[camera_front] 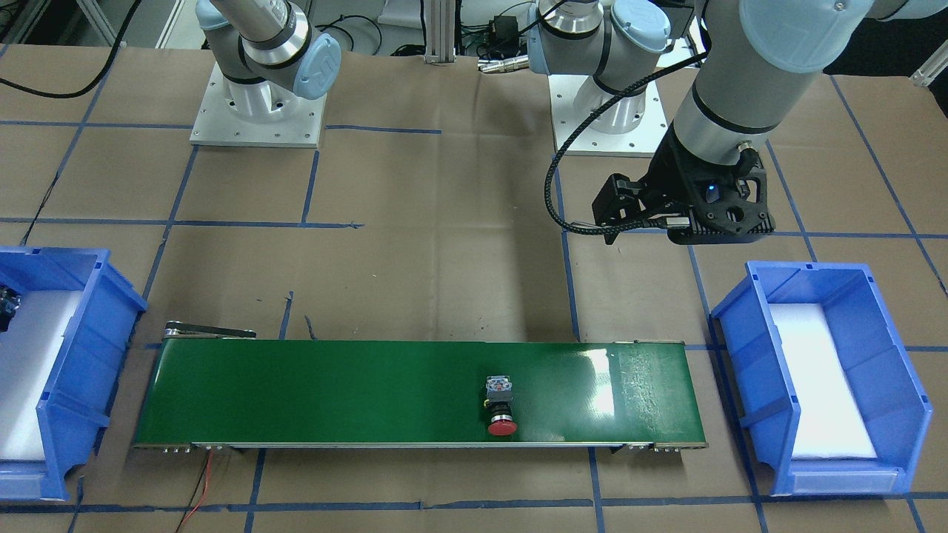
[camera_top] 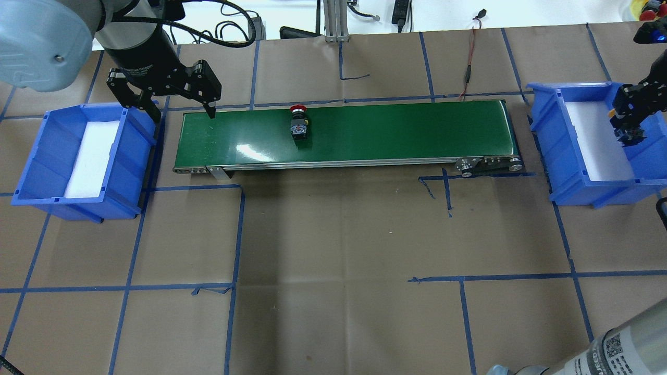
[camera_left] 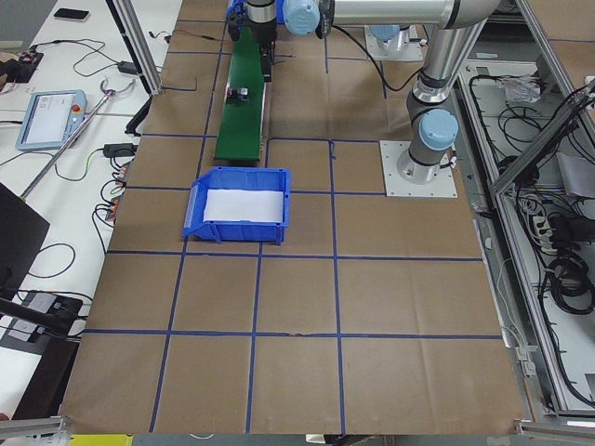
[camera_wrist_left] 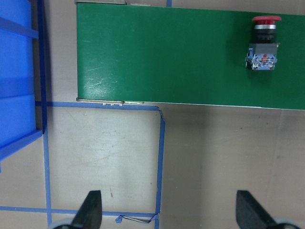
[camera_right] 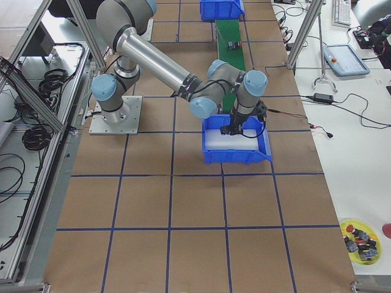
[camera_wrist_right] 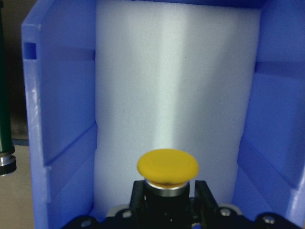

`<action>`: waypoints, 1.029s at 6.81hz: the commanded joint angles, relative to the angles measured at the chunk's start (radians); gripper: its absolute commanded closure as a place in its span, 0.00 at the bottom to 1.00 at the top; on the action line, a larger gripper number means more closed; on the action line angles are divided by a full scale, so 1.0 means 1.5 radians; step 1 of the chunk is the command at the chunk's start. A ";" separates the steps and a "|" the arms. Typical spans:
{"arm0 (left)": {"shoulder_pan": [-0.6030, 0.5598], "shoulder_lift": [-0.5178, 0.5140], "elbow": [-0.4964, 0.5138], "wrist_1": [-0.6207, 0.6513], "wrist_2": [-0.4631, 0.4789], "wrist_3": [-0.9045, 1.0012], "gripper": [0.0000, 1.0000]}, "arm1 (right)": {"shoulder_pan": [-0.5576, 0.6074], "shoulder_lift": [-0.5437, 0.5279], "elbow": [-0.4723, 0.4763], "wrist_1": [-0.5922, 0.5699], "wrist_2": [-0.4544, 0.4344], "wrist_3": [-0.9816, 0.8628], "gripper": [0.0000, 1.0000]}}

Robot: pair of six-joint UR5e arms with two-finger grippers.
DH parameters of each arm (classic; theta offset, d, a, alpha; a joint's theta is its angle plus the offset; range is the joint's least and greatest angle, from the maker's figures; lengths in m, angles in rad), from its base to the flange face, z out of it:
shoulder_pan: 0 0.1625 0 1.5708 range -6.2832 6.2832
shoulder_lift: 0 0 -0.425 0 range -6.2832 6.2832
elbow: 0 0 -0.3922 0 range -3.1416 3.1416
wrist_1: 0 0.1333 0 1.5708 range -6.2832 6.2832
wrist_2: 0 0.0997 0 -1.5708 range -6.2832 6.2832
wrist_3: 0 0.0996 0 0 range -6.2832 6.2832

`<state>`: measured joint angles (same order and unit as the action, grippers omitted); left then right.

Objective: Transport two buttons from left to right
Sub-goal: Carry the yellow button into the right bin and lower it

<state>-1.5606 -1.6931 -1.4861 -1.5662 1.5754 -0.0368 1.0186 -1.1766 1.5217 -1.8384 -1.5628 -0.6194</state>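
A brown paper table [camera_top: 333, 234] gridded with blue tape [camera_top: 237, 234] carries a green conveyor belt [camera_top: 391, 133] between 2 blue foam-lined bins. The red-capped button [camera_top: 299, 125] lies on its side on the belt. The left gripper [camera_top: 182, 110] hangs released near the belt's left end, and the right gripper [camera_wrist_right: 169, 200] clenches the yellow-capped button [camera_wrist_right: 167, 167] above the right bin [camera_wrist_right: 57, 119].

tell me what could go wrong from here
1. The right tool grips the yellow button over the right bin; let go from there, it might bounce or tip.
2. The red button lies on its side with its cap near the operator-side edge of the conveyor belt; it could roll off.
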 commanded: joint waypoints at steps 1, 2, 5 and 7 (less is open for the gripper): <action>0.000 0.000 0.001 0.000 0.000 0.000 0.00 | 0.001 0.006 0.065 -0.082 0.006 0.004 0.97; 0.000 -0.002 0.003 0.000 0.000 0.000 0.00 | 0.001 0.005 0.101 -0.090 0.005 -0.003 0.97; 0.003 0.002 -0.008 0.003 0.000 0.001 0.00 | 0.000 0.018 0.127 -0.132 -0.005 -0.004 0.96; 0.005 0.003 -0.010 0.003 0.001 0.020 0.00 | -0.002 0.022 0.129 -0.131 -0.008 0.001 0.96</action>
<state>-1.5542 -1.6902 -1.4997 -1.5620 1.5764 -0.0236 1.0165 -1.1468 1.7134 -2.0354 -1.5721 -0.6233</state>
